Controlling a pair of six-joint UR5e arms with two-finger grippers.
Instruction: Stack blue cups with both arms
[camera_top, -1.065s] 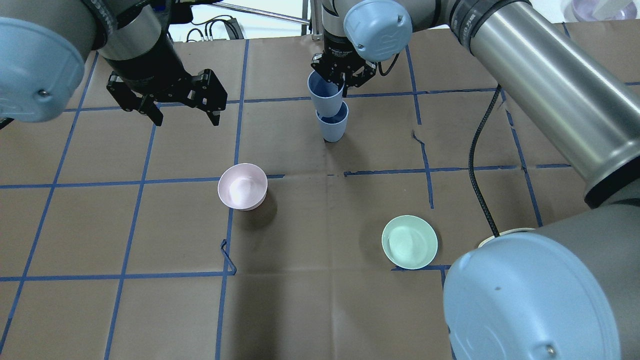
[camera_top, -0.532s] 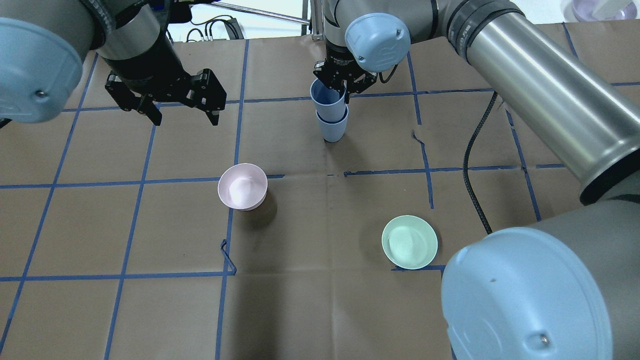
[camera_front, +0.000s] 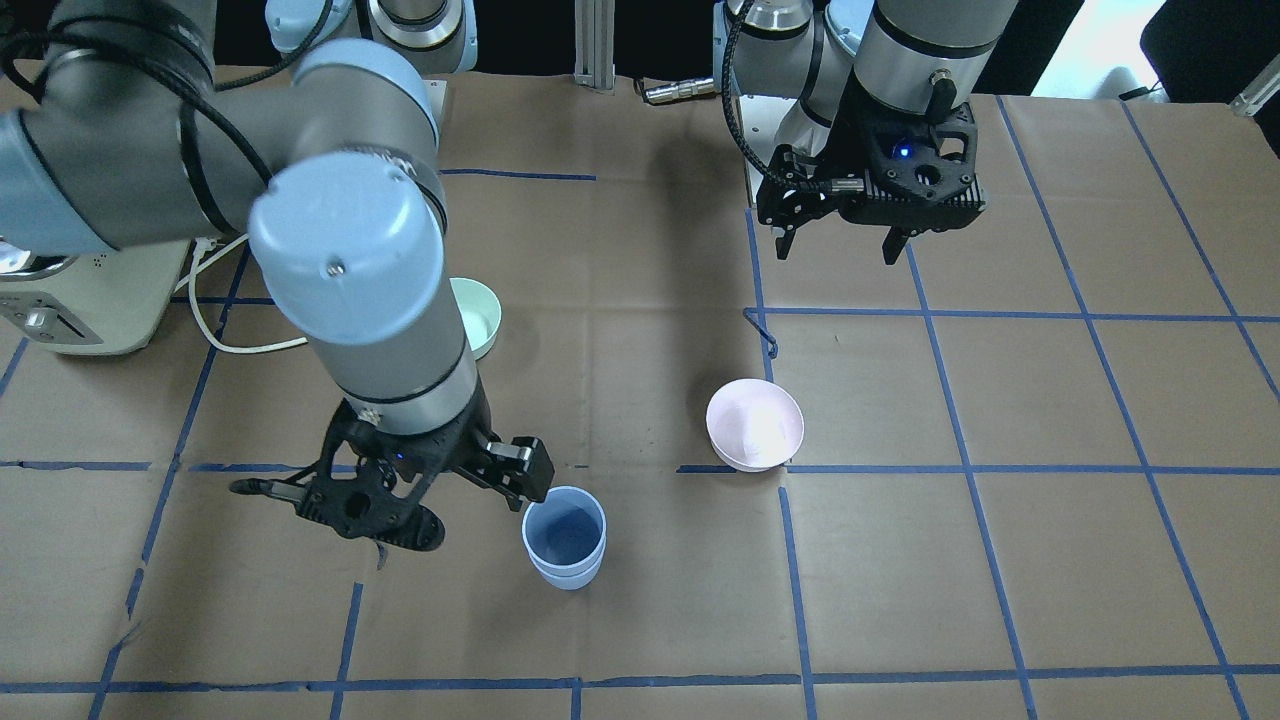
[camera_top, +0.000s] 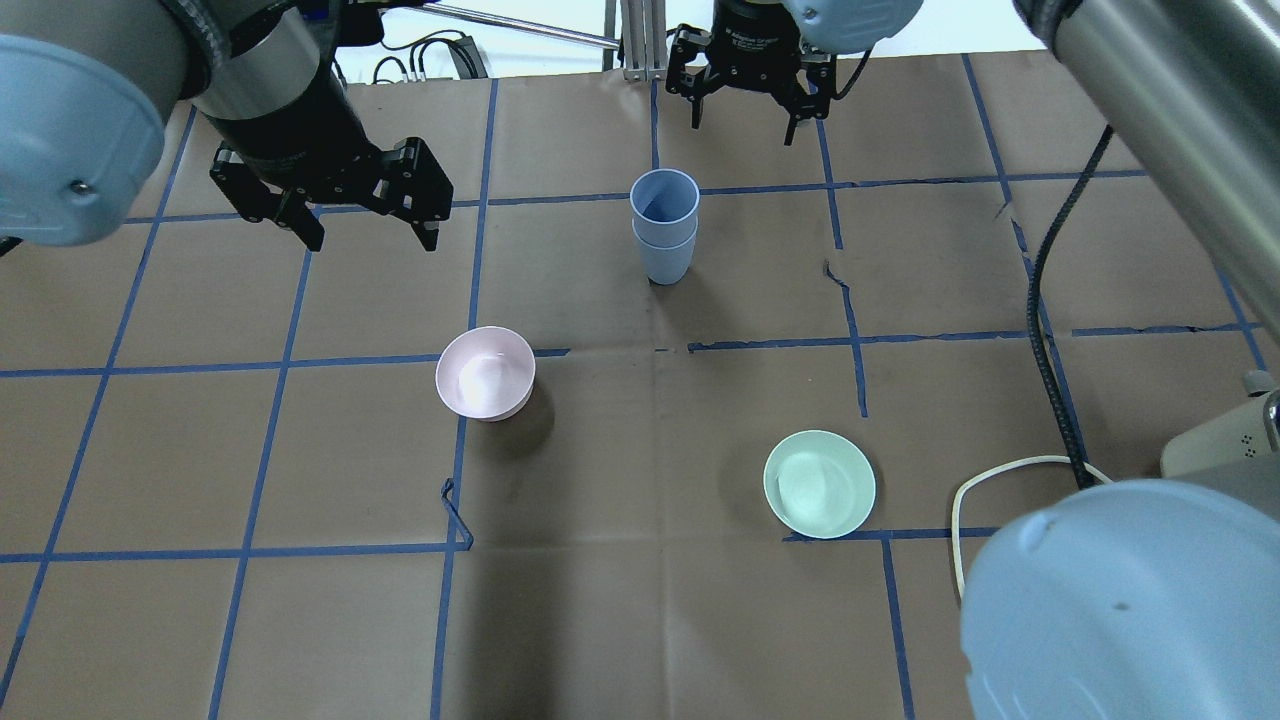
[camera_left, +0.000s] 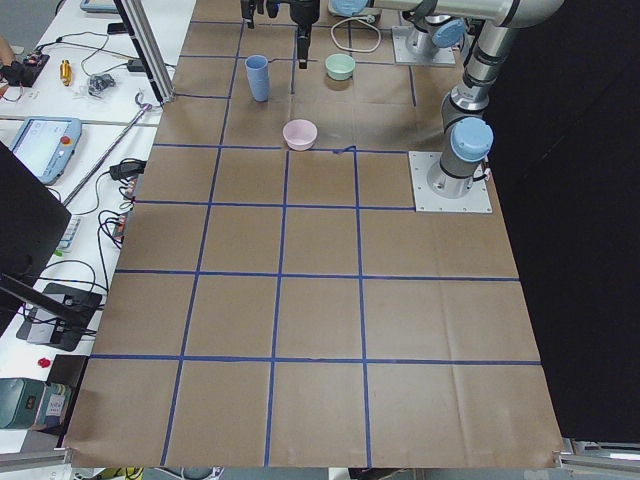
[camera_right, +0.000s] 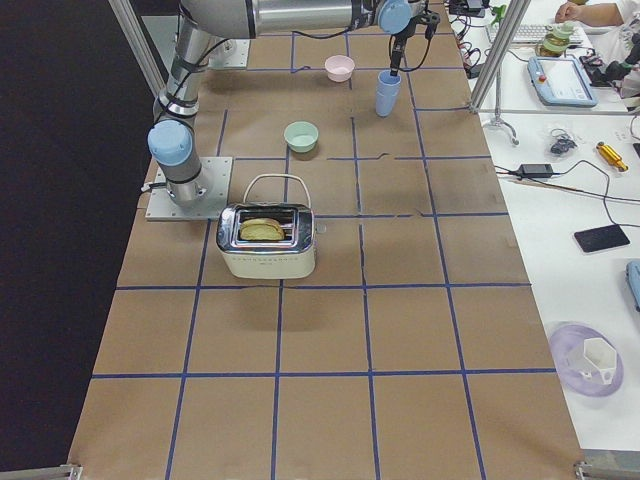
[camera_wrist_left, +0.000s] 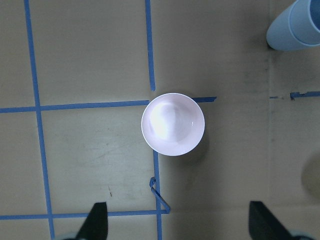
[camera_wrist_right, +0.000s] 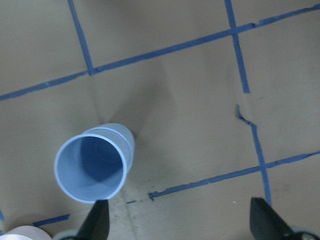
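Note:
The two blue cups (camera_top: 664, 225) stand nested, one inside the other, upright on the table's far middle; they also show in the front view (camera_front: 565, 545) and the right wrist view (camera_wrist_right: 95, 162). My right gripper (camera_top: 742, 122) is open and empty, raised beyond the stack and to its right, clear of it; in the front view the right gripper (camera_front: 460, 500) hangs just beside the cups. My left gripper (camera_top: 373, 238) is open and empty, hovering well left of the stack; in the front view the left gripper (camera_front: 838, 245) is high above the paper.
A pink bowl (camera_top: 485, 372) sits near the table's centre, under the left wrist camera (camera_wrist_left: 173, 124). A mint-green bowl (camera_top: 819, 484) lies nearer the robot on the right. A toaster (camera_right: 268, 240) with its white cable (camera_top: 1000, 475) stands by the right arm's base.
My right gripper has let go of the upper cup, opened, and pulled up and away toward the far right. The upper cup has sunk into the lower one. The left arm has not moved.

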